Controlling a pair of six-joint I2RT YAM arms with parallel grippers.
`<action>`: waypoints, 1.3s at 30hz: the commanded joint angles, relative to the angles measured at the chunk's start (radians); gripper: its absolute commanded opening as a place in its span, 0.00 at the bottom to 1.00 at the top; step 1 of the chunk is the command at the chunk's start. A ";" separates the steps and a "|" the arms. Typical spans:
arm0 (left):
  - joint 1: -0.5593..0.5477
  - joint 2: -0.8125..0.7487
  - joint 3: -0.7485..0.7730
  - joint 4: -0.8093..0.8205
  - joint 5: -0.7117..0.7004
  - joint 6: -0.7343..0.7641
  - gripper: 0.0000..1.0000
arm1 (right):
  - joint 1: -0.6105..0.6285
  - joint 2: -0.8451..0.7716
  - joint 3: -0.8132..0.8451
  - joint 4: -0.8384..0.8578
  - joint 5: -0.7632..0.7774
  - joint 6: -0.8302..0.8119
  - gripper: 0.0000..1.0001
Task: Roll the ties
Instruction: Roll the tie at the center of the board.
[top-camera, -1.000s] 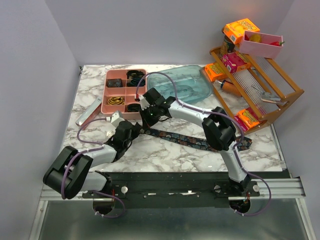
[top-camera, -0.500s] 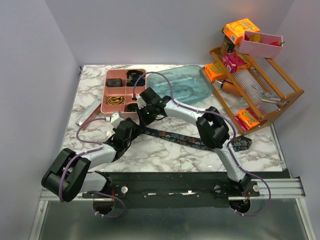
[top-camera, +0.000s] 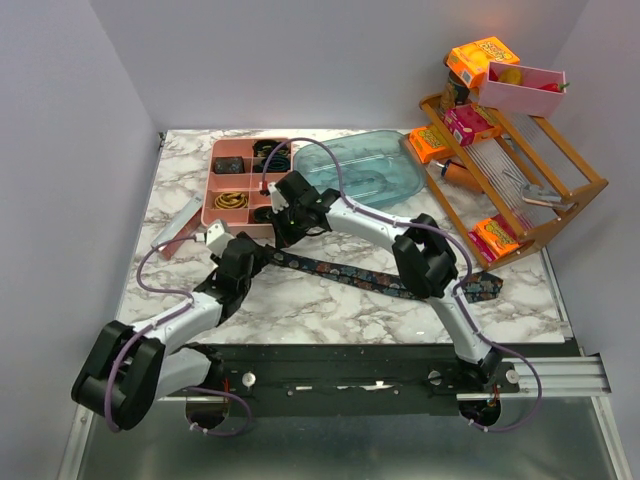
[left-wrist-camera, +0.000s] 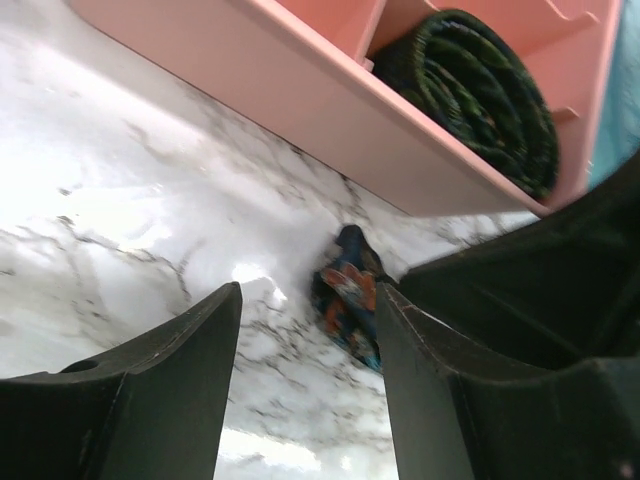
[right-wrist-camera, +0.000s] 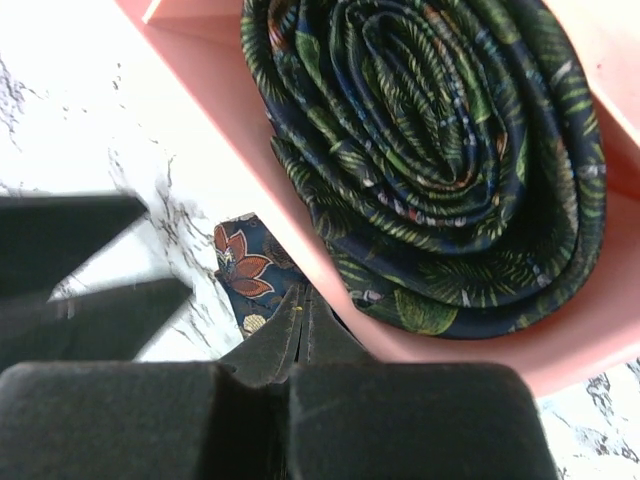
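Right arm's fingers (right-wrist-camera: 400, 420) are pressed together, pinching the end of a long narrow necktie (top-camera: 350, 272) of dark navy fabric printed with small orange, red and pale-blue flowers. That pinch sits right against the near wall of the pink plastic compartment tray (top-camera: 215, 185). You can see an orange flower on the fabric just past the fingertips in the right wrist view.

The rest of the necktie lies flat and unrolled on the white marble worktop (top-camera: 320, 300). It runs on a slant from the tray towards the right arm's base, passing under that arm on the way.

Over on the other side, left arm's fingers (left-wrist-camera: 150, 380) are spread wide and low over the marble. They point at that same bunched end of the necktie, which shows in the gap between them but beyond their tips, not touching either one.

In the tray's near-right compartment, just behind the pinch, sits a tight roll of dark fabric with green leaf print (right-wrist-camera: 430, 160), and it fills the compartment.
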 joint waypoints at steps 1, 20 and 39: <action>0.069 0.070 0.012 0.101 0.068 0.074 0.63 | 0.005 -0.041 -0.036 0.018 0.071 -0.017 0.01; 0.104 0.270 -0.031 0.416 0.291 0.066 0.57 | 0.006 -0.038 -0.059 0.032 0.079 -0.003 0.01; 0.103 0.390 -0.112 0.669 0.337 0.016 0.25 | 0.005 -0.046 -0.067 0.038 0.065 0.020 0.01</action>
